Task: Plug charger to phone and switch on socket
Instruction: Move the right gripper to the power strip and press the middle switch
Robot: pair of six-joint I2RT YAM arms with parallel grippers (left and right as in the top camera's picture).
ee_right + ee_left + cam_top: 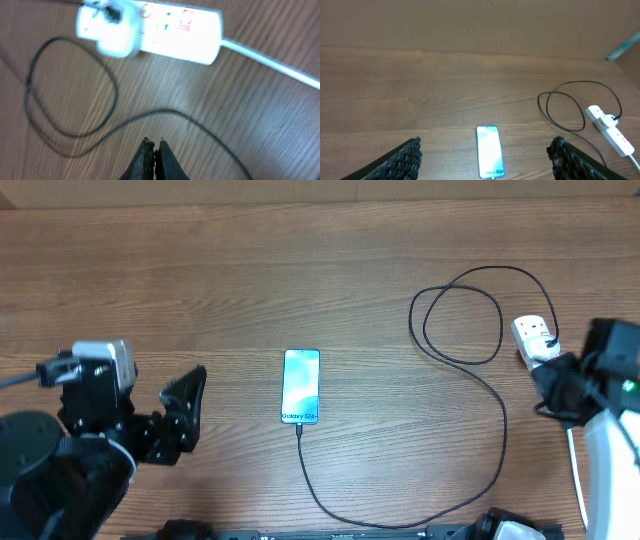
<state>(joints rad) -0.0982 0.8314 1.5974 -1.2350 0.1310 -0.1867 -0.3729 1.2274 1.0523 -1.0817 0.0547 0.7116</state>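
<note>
The phone (301, 386) lies face up mid-table, its screen lit; it also shows in the left wrist view (489, 157). The black charger cable (480, 365) runs from the phone's near end, sweeps right and loops up to the white socket strip (535, 340). Its plug tip sits at the phone's bottom edge. In the right wrist view the socket (165, 27) is blurred, with the cable (75, 107) below it. My left gripper (185, 405) is open and empty, left of the phone. My right gripper (154, 147) is shut and empty, above the wood just short of the socket.
The socket's thick white cord (578, 480) runs down the right side toward the front edge. A wooden back wall (470, 25) stands behind the table. A teal strip (622, 50) is at the far right.
</note>
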